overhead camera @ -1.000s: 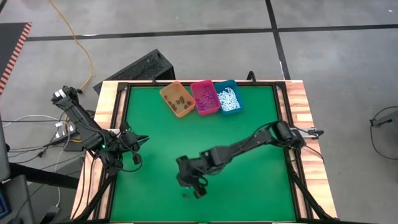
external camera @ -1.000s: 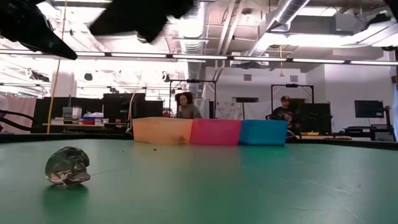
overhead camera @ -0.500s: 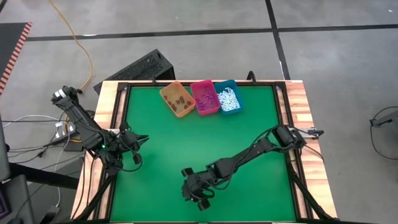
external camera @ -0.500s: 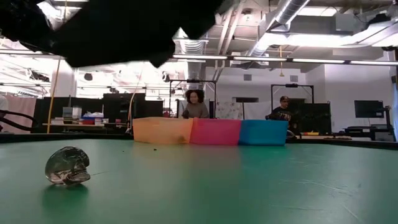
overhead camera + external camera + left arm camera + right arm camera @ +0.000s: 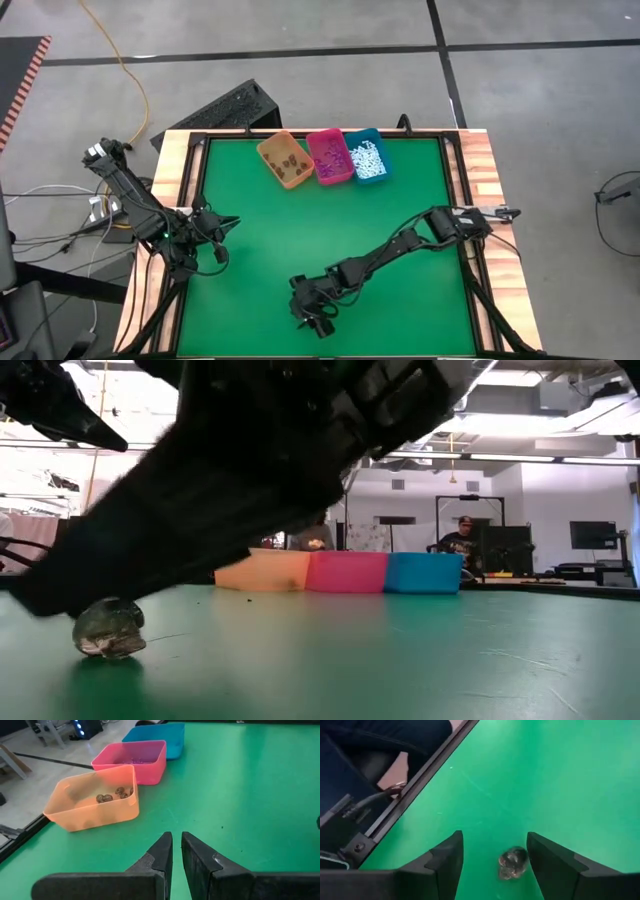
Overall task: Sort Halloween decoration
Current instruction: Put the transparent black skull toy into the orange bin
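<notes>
The right gripper (image 5: 492, 857) is low over the near part of the green bench (image 5: 400, 190), its fingers (image 5: 442, 862) spread wide on either side of a small dark, glossy Halloween decoration (image 5: 513, 862) that lies on the mat between them. The right wrist view does not show either finger touching the piece. In the low view the same piece (image 5: 108, 628) rests on the bench surface with the right arm looming over it.

The left gripper (image 5: 176, 852) waits near the left edge of the bench, its fingers (image 5: 160, 855) drawn close with only a thin gap between them and nothing held.

Along the far edge stand three bins side by side: an orange bin (image 5: 285, 160) with a few dark pieces, a pink bin (image 5: 329, 157) with purple bits, and a teal bin (image 5: 366, 156) with white pieces.
</notes>
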### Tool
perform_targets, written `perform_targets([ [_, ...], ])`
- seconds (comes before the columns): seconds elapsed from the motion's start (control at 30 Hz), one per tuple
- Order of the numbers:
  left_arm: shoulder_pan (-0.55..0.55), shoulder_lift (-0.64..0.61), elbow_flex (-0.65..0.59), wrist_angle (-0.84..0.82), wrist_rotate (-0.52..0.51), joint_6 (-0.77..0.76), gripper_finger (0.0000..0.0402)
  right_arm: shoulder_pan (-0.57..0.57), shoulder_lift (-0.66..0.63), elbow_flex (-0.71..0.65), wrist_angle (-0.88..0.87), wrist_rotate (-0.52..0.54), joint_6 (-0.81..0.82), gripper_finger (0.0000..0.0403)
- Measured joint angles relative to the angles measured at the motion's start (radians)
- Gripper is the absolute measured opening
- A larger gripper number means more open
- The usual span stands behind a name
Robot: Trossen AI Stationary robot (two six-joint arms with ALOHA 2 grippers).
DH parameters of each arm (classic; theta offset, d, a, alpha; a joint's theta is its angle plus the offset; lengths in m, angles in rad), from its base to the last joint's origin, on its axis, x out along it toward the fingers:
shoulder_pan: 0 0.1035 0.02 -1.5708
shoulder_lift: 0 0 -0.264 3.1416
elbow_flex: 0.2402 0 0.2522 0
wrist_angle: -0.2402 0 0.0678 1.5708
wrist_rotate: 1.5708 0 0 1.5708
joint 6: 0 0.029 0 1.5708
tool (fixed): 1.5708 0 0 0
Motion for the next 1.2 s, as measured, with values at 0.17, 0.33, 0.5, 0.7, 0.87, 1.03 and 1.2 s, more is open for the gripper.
perform_targets([
  [0.17,0.0,0.0,0.0,-0.001,0.0,0.0,0.0032,-0.009,0.044,0.003,0.009,-0.055,0.002,0.0236],
  [0.33,0.0,0.0,0.0,-0.001,0.005,-0.001,0.0032,-0.021,0.083,0.005,0.034,-0.094,0.017,0.0221],
  [0.5,0.0,0.0,0.0,-0.002,0.006,-0.001,0.0032,-0.02,0.122,0.006,0.009,-0.047,0.013,0.0156],
  [0.7,0.0,0.0,0.0,-0.003,0.014,-0.001,0.0032,-0.02,0.121,0.006,0.01,-0.04,-0.021,0.009],
  [0.87,0.0,0.0,0.0,-0.004,0.021,-0.001,0.0032,-0.02,0.121,0.005,0.014,-0.04,-0.023,0.009],
  [1.03,0.0,0.0,0.0,-0.004,0.022,-0.001,0.0032,-0.035,0.082,0.002,0.009,-0.049,-0.023,0.009],
  [1.2,0.0,0.0,0.0,-0.004,0.021,-0.001,0.0032,-0.078,0.015,-0.005,-0.031,-0.047,-0.066,0.0089],
])
